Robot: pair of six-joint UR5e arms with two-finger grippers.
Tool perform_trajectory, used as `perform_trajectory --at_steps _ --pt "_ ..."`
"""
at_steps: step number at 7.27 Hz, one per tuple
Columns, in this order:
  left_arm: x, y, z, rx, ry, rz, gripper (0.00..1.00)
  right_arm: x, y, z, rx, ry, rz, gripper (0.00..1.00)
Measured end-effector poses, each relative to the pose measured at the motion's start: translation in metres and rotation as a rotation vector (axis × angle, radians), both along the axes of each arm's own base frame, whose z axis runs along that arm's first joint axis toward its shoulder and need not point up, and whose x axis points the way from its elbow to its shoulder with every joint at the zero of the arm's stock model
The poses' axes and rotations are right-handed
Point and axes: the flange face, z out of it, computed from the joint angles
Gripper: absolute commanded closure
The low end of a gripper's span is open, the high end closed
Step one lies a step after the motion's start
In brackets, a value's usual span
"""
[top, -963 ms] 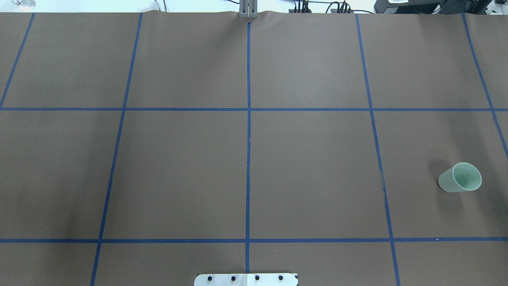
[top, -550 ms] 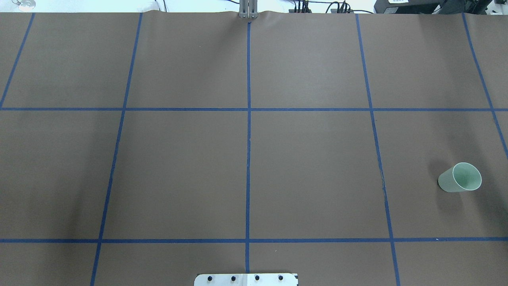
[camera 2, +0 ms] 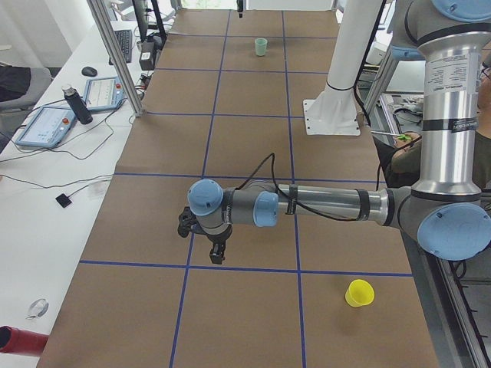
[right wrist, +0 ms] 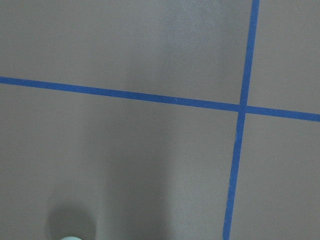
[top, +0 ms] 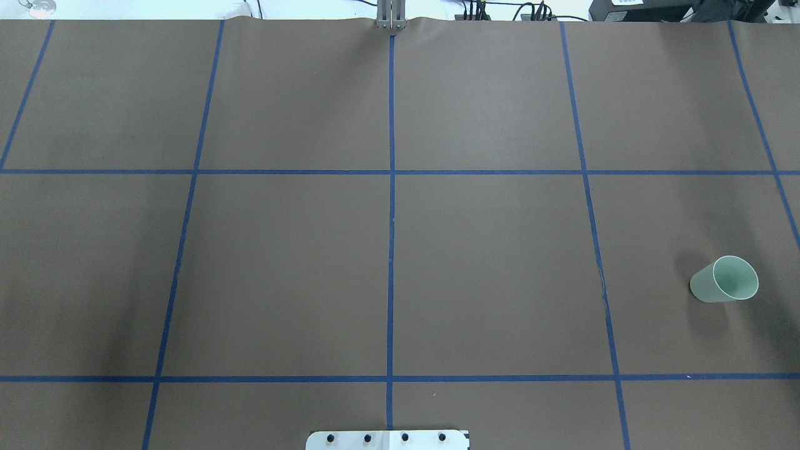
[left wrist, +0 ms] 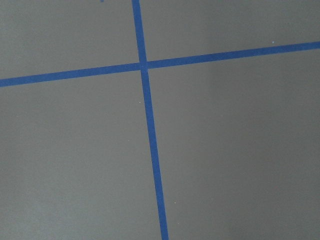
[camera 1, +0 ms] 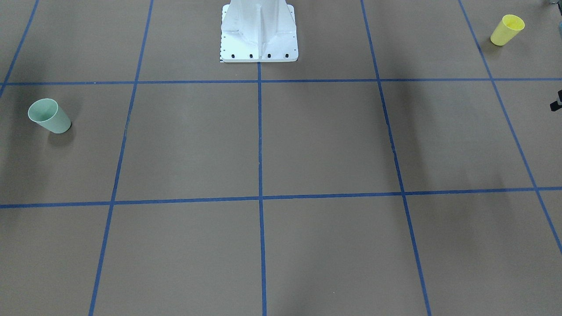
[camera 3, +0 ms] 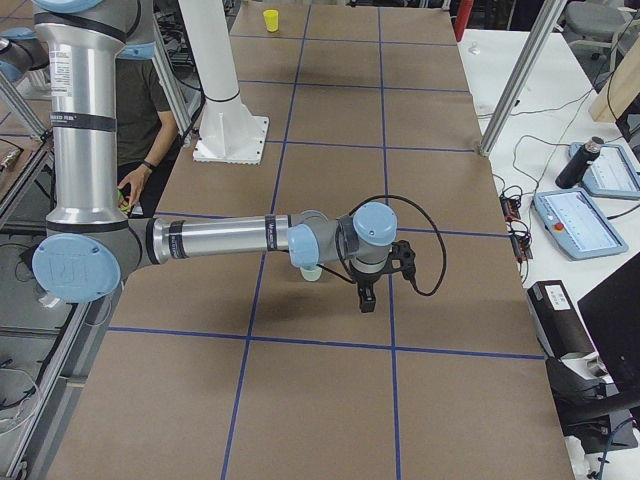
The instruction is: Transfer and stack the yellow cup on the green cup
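Observation:
The yellow cup (camera 1: pixel 507 30) stands upright at the table's left end, near the robot's side; it also shows in the exterior left view (camera 2: pixel 359 294) and the exterior right view (camera 3: pixel 271 20). The green cup (top: pixel 724 279) stands upright at the right end (camera 1: pixel 49 116). My left gripper (camera 2: pixel 217 256) hangs over the brown mat away from the yellow cup. My right gripper (camera 3: pixel 365 300) hangs just beyond the green cup (camera 3: pixel 311 272), which my right arm partly hides. I cannot tell whether either gripper is open or shut. Neither gripper shows in the overhead view.
The white robot pedestal (camera 1: pixel 259 35) stands at the middle of the near edge. Blue tape lines (top: pixel 390 250) grid the brown mat. A bench with tablets (camera 2: pixel 46 126) and a bottle (camera 3: pixel 578 163) runs along the table's far side. A person (camera 3: pixel 135 110) sits behind the robot.

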Motion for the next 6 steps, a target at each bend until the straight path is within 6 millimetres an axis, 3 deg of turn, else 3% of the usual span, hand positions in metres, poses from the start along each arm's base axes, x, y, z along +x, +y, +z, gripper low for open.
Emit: perform_trajectory --at_steps 2,3,4,6 --pt "0.016 0.002 -0.003 -0.051 0.021 -0.012 0.0 -0.013 0.0 -0.002 0.032 -0.017 -0.007 0.0" --pt "0.035 0.004 -0.003 -0.106 0.014 -0.033 0.0 -0.016 0.0 -0.003 0.032 -0.029 -0.01 0.0" --pt "0.054 0.008 -0.002 -0.166 0.006 -0.075 0.0 -0.02 0.001 -0.004 0.029 -0.047 -0.018 0.0" --pt "0.067 0.027 0.006 -0.309 0.0 -0.246 0.0 -0.023 0.002 -0.004 0.012 -0.069 -0.021 0.0"
